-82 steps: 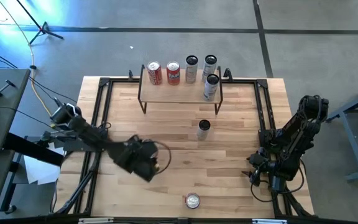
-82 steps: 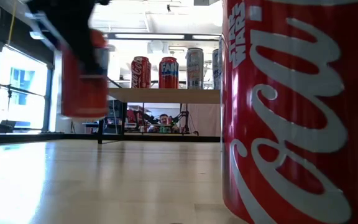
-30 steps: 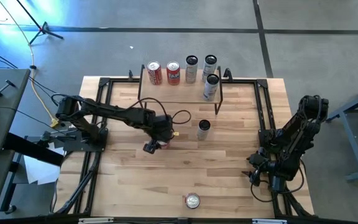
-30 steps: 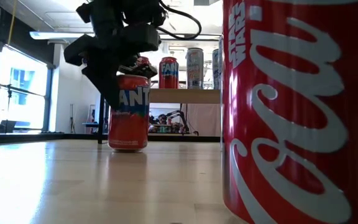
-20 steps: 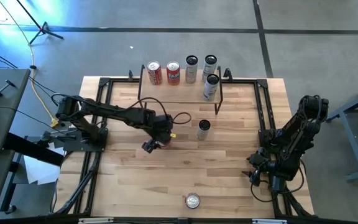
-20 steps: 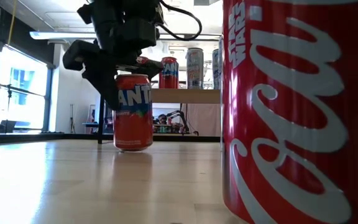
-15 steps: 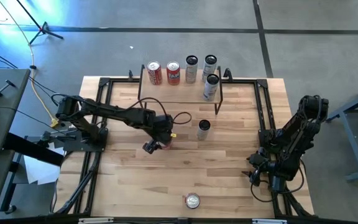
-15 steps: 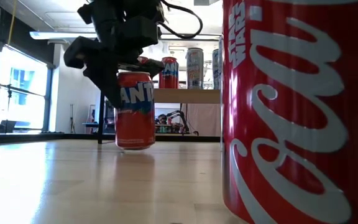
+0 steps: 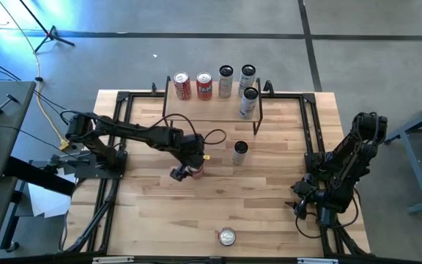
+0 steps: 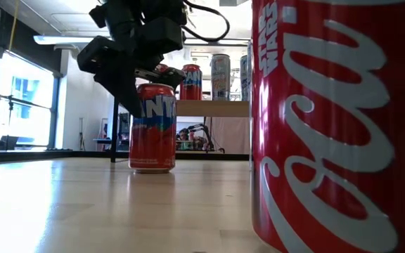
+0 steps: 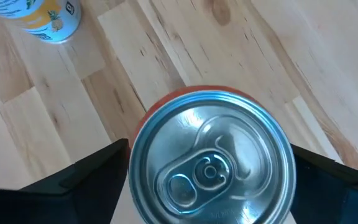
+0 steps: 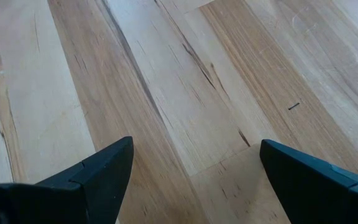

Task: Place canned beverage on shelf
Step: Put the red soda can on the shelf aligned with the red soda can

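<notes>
An orange-red Fanta can (image 9: 195,171) stands upright near the table's middle and also shows in the low view (image 10: 153,130). My left gripper (image 9: 187,167) is open around it from above. The left wrist view looks down on the can's silver top (image 11: 210,155). The shelf (image 9: 204,110), a light wood plank on black legs, stands at the far edge. It carries several cans, among them a red one (image 9: 182,86). My right gripper (image 9: 310,199) waits open and empty at the right (image 12: 194,180). My left gripper has the Fanta can's upper side wall (image 11: 137,171) between its two open fingers, one finger (image 11: 86,180) on each side just below the rim. The fingers come from above, slanting down. The can is upright with its base at the tabletop.
A slim can (image 9: 240,152) stands on the table between the Fanta can and the shelf and also shows in the left wrist view (image 11: 42,18). A red cola can (image 9: 227,236) stands at the near edge, filling the low view's right half (image 10: 336,126). Black rails (image 9: 119,125) border the table.
My left gripper has moved the Fanta can a little toward the table's right edge, low over the table. The can tipped slightly on the way and is upright now. The gripper has opened around it.
</notes>
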### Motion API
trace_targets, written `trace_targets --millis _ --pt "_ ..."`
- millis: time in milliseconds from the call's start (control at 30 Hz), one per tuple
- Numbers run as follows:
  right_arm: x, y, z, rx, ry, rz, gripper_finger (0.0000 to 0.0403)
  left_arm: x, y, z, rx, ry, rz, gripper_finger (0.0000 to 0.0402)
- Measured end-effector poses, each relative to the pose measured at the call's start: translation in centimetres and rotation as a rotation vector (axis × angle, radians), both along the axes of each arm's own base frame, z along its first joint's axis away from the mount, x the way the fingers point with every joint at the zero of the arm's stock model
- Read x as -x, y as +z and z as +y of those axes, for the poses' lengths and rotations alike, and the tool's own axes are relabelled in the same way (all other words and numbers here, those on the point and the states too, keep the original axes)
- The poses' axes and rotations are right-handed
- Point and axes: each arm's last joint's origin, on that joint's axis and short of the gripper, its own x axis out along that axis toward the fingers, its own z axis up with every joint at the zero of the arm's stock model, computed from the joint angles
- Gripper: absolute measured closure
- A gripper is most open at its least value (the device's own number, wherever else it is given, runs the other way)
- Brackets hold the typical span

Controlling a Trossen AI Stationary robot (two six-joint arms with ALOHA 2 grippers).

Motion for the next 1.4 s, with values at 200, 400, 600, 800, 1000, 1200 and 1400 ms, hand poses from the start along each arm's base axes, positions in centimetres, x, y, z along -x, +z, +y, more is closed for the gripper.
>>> trace_targets --millis 200,400,600,800,1000,1200,1400 --pt "0.0 0.0 0.0 0.000 0.000 0.000 0.0064 0.1 1.3 0.1 0.028 0.112 -0.009 0.0040" --pt "0.0 0.0 0.0 0.000 0.000 0.000 0.0064 1.0 3.0 -0.1 0.136 0.315 -0.020 0.0040" --pt "0.0 0.0 0.0 0.000 0.000 0.000 0.0064 2.1 5.1 -1.6 0.269 0.475 -0.045 0.0040" --pt "0.0 0.0 0.0 0.000 0.000 0.000 0.0064 3.2 6.6 -3.0 0.292 0.578 -0.090 0.0040" --pt "0.0 0.0 0.0 0.000 0.000 0.000 0.0064 3.0 5.9 -3.3 0.244 0.596 -0.079 0.0040" --pt "0.0 0.0 0.0 0.000 0.000 0.000 0.0064 2.0 4.8 -2.9 0.226 0.602 -0.060 0.0040" --pt "0.0 0.0 0.0 0.000 0.000 0.000 0.0064 1.2 3.3 -2.2 0.207 0.627 -0.015 0.0040"
